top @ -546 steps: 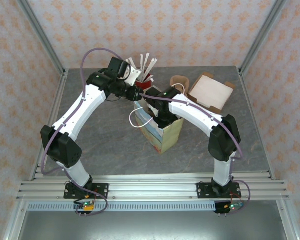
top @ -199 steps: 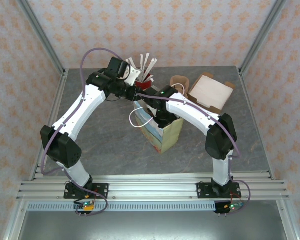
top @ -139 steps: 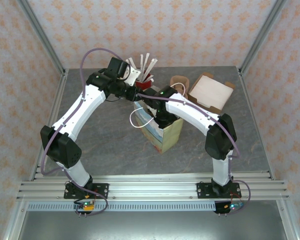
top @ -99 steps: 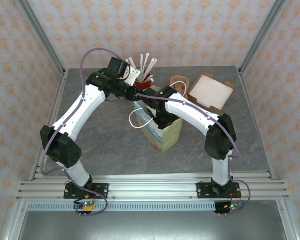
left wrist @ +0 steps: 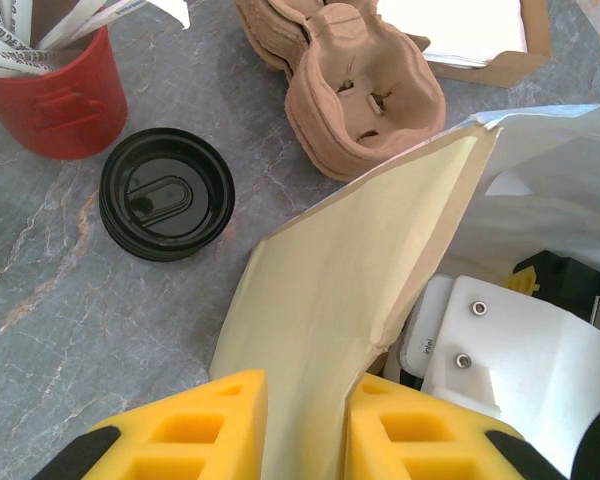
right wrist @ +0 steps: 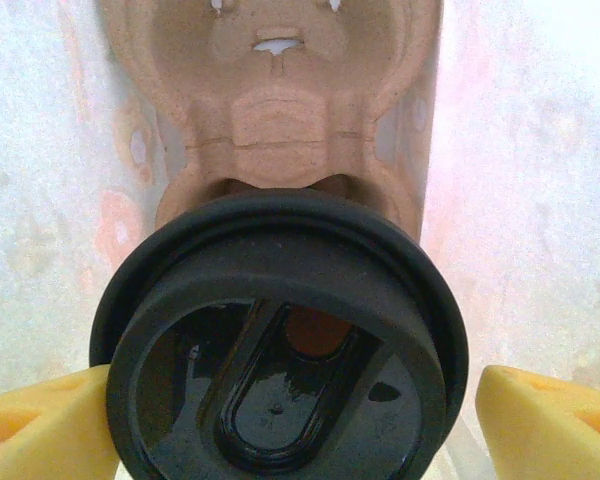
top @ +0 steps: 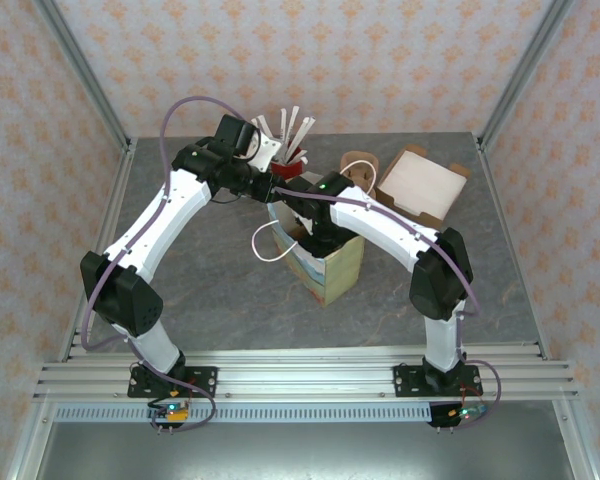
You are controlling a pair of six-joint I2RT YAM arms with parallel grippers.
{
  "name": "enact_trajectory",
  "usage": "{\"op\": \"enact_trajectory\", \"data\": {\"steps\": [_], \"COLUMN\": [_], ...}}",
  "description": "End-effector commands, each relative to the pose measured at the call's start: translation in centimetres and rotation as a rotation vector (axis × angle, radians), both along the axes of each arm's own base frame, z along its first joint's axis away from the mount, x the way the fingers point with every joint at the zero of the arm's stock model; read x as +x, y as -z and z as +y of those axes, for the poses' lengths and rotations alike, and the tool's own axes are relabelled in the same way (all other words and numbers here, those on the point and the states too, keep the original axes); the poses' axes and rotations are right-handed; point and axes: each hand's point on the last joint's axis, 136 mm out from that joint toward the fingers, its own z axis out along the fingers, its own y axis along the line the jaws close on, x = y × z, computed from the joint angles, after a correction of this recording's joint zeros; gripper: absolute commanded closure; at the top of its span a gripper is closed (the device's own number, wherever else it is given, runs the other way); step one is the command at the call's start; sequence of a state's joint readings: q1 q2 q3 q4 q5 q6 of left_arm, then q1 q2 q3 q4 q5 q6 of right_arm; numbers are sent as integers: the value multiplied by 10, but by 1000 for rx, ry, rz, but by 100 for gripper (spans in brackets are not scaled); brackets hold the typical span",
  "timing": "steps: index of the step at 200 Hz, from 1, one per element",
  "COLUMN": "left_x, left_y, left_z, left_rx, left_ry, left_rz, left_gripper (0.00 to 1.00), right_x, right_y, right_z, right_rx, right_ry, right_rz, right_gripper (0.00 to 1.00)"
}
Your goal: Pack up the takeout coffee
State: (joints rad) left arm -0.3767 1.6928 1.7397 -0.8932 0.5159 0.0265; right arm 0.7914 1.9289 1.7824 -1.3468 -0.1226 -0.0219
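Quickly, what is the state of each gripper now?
Left gripper: closed on the paper bag edge.
Right gripper: open, fingers beside the takeout coffee.

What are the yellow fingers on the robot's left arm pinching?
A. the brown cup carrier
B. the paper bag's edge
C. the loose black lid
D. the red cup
B: the left fingers are closed on the cream wall of the paper bag, while the red cup, the loose black lid and the brown cup carrier lie on the table clear of them.
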Motion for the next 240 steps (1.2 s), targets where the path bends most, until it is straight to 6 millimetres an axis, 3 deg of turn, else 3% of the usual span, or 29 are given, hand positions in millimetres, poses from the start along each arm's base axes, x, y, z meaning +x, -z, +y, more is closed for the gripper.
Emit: {"op": "enact_trajectory", "data": {"steps": [1,85,168,240], "left_x": [-2,-2,-3,-5], "left_y": [-13,-10,-11,-13], "left_z": [7,7,5,6], "left_rx": [-2,2,2,10], "left_ry": [-16,-16,8,14], "left_rz": [-40,-35,-44,-53], "left_gripper": [75,76,92,96], "right_x": [1,-1,-1,0], "right_y": [-21,-39,-51,-73], "right_z": [-2,4,11,11], "right_rx": [13,78,131,164], "right_ry": [-3,-2,-3,-4], "right_rz": [-49,-72,-83,-124], "right_gripper": [10,9,9,8]}}
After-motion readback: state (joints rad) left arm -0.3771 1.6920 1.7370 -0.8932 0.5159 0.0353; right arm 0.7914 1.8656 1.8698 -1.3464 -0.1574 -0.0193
